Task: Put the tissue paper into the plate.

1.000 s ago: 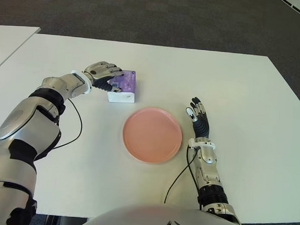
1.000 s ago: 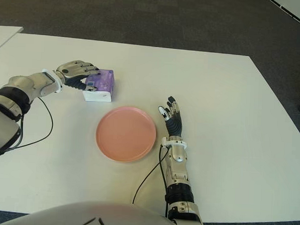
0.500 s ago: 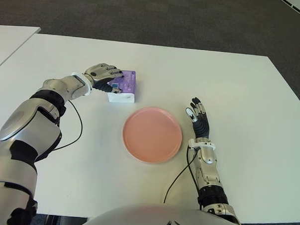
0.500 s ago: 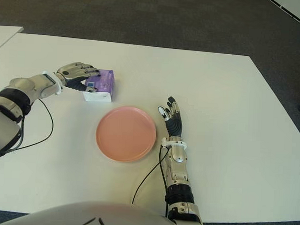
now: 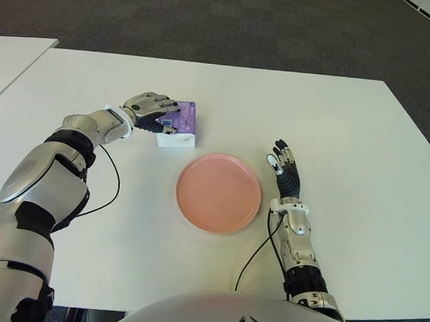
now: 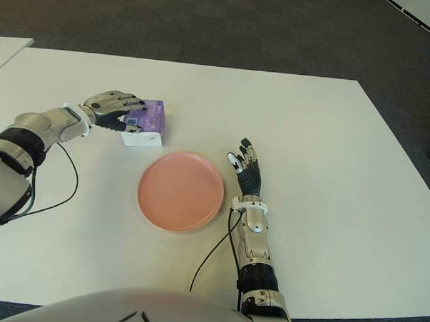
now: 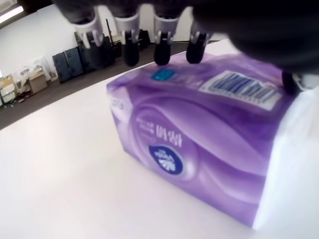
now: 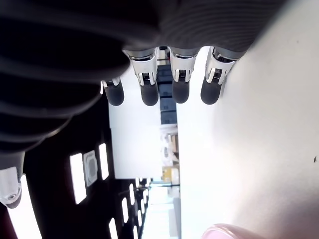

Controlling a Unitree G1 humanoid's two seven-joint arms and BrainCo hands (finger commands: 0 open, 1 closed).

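White surface [image 5: 345, 124] fills most of the scene, with dark carpet beyond its far edge. A round pink plate [image 5: 218, 192] sits near the middle, holding nothing. Just beyond the plate and to its left lies the tissue paper [image 5: 177, 123], a purple and white pack flat on the surface. The left hand [image 5: 151, 110] reaches over the pack, its fingers [image 7: 130, 50] draped across the top and touching it, though not yet clearly clamped around it. The right hand [image 5: 286, 172] shows just to the plate's right, fingers extended and holding nothing. A good grasp likely needs the thumb to press one side against the fingers before lifting. Only the left wrist view shows the barcode label [image 7: 243, 88] and fingertip contact.
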